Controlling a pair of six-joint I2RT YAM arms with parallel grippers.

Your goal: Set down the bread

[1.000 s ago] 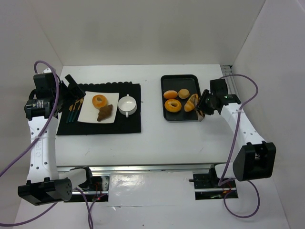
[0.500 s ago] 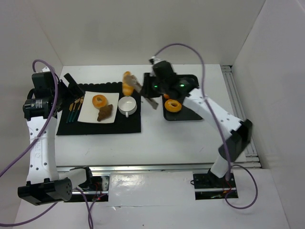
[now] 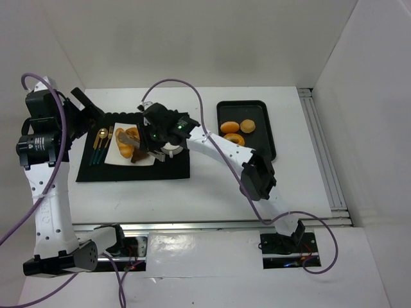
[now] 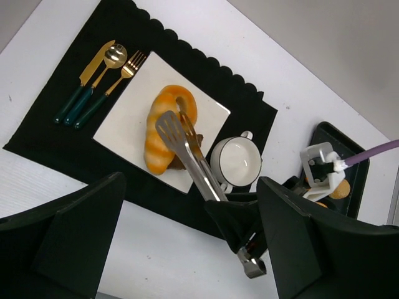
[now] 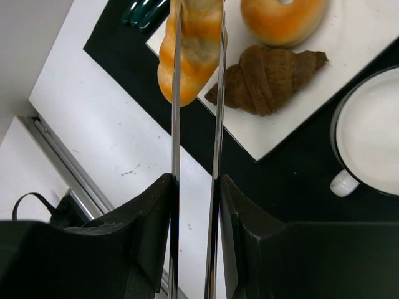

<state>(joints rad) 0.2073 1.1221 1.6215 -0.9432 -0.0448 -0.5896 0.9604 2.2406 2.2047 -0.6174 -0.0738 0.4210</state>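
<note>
My right gripper (image 3: 156,137) is shut on metal tongs (image 5: 175,124), and the tongs pinch a long golden bread roll (image 5: 192,43). The roll (image 4: 163,134) hangs over the white square plate (image 4: 124,121) on the black placemat (image 3: 173,168). I cannot tell whether it touches the plate. A glazed doughnut (image 5: 283,17) and a brown croissant (image 5: 268,78) lie on the plate (image 5: 349,68). My left gripper (image 4: 187,249) is open and empty, high above the mat's far left corner, left of the plate (image 3: 115,155) in the top view.
A white cup (image 3: 172,144) stands on the mat right of the plate. Gold cutlery with teal handles (image 4: 96,81) lies left of the plate. A black tray (image 3: 266,128) at the right holds three breads (image 3: 234,138). The right arm stretches across the table's middle.
The right arm has swung left from the black tray, carrying the roll in the tongs past the cup to the plate. The left arm has risen a little.
</note>
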